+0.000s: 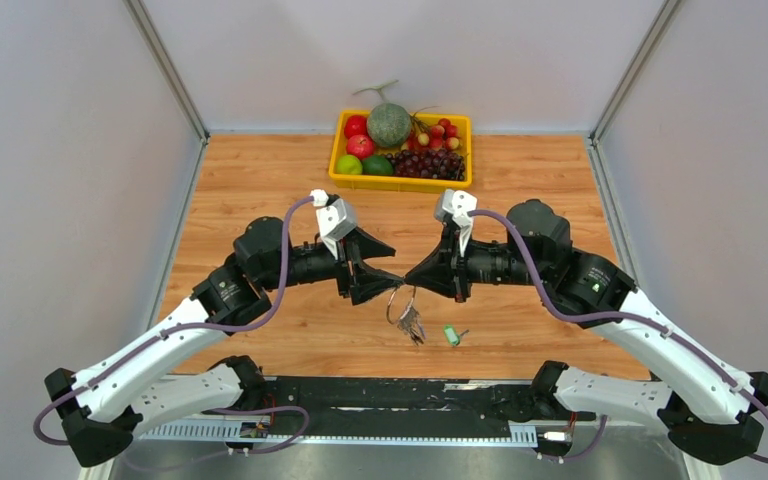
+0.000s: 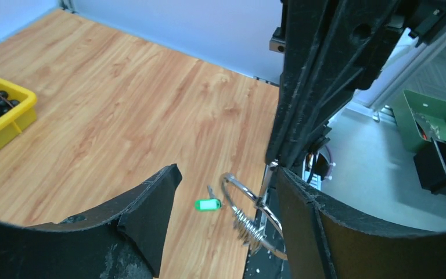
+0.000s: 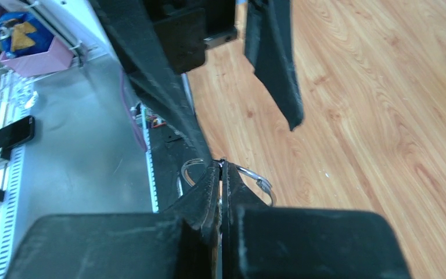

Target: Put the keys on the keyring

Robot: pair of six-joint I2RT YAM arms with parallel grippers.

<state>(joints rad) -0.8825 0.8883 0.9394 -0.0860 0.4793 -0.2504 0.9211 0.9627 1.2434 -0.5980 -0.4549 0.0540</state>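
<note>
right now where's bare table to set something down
Free: back corners of the table, either side of the yellow fruit tray. Crowded: centre front, around the keyring, its hanging keys and the green-headed key.

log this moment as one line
left gripper open near keyring | right gripper shut on keyring | keys hang from it | green key loose on table

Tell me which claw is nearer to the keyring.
Right. The right claw is shut on the keyring, holding it above the table. The left claw is open, with the ring in its gap close by one finger, not gripped.
</note>
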